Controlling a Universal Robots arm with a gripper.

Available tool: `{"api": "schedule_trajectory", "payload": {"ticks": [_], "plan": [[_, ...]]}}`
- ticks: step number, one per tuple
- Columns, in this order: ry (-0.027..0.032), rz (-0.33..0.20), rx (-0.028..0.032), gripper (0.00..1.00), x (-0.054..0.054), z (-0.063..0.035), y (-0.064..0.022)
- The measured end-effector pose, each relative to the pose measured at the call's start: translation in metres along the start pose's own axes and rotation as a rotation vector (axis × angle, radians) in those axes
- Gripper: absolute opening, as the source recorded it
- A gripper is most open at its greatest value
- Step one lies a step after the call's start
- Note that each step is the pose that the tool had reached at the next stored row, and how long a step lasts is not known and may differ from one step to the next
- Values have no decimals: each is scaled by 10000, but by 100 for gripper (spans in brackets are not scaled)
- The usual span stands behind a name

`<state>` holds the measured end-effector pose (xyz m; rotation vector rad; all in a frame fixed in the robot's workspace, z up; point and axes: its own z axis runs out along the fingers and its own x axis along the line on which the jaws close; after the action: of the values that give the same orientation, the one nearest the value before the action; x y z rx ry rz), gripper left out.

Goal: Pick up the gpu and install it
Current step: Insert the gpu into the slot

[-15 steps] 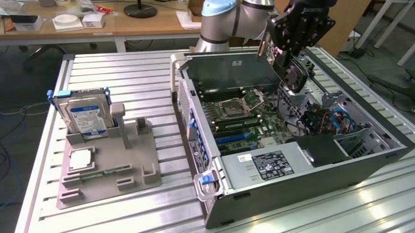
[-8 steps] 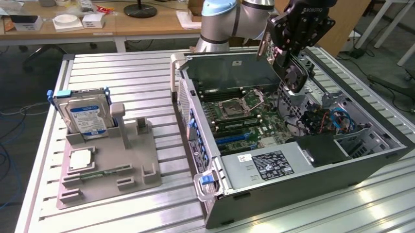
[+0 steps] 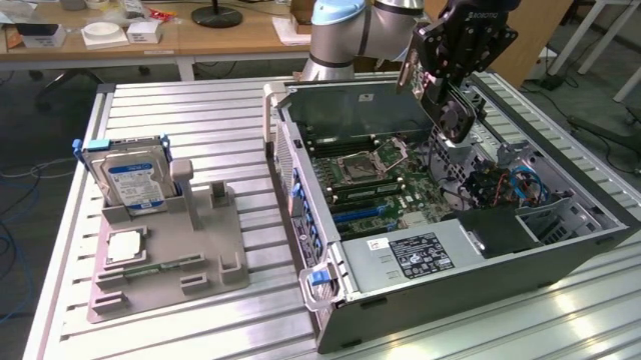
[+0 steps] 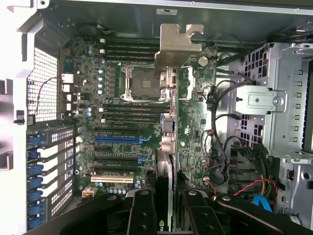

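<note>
While the gripper (image 3: pixel 439 79) hangs over the far side of the open computer case (image 3: pixel 481 277), its two fingers are closed on the gpu (image 3: pixel 451 112), which is clear of the case and touches nothing below. In the exterior view the card hangs tilted from the fingers, its dark face and round fan turned toward the camera, above the far right part of the motherboard (image 3: pixel 380 187). In the wrist view the gpu (image 4: pixel 167 161) is seen edge-on between the black fingers (image 4: pixel 142 213), with its silver bracket (image 4: pixel 177 46) at the end away from the gripper (image 4: pixel 167 198), over the empty processor socket (image 4: pixel 142 83). The blue expansion slot (image 4: pixel 117 139) lies beside the card's line and holds nothing. On the exterior view's left, well apart from the case, a grey fixture (image 3: pixel 200 262) sits on the slatted metal table (image 3: pixel 191 112); a hard drive (image 3: pixel 130 180) with a blue-white label stands upright in it, and a square silver processor chip (image 3: pixel 125 246) lies flat just nearer than the drive
</note>
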<state>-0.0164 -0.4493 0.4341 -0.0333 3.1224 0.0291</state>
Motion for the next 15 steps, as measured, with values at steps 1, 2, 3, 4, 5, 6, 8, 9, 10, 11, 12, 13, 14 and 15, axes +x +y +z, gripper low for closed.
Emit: {"api": "schedule_trajectory", "payload": {"ticks": [1,2,3,4,5,6,8,9,10,11,12,13,14,15], "plan": [[0,0,-4,26,0,0,0],[0,0,-7,26,0,0,0],[0,0,-11,26,0,0,0],[0,-2,-11,26,0,0,0],[0,-13,-12,26,0,0,0],[1,-57,-12,26,0,0,0],[5,-280,-17,26,0,0,0],[8,-421,-20,26,0,0,0],[11,-556,-22,26,0,0,0],[12,-661,-24,26,0,0,0],[15,-767,-26,26,0,0,0],[16,-883,-28,26,0,0,0],[19,-997,-31,26,0,0,0],[21,-1105,-33,26,0,0,0]]}}
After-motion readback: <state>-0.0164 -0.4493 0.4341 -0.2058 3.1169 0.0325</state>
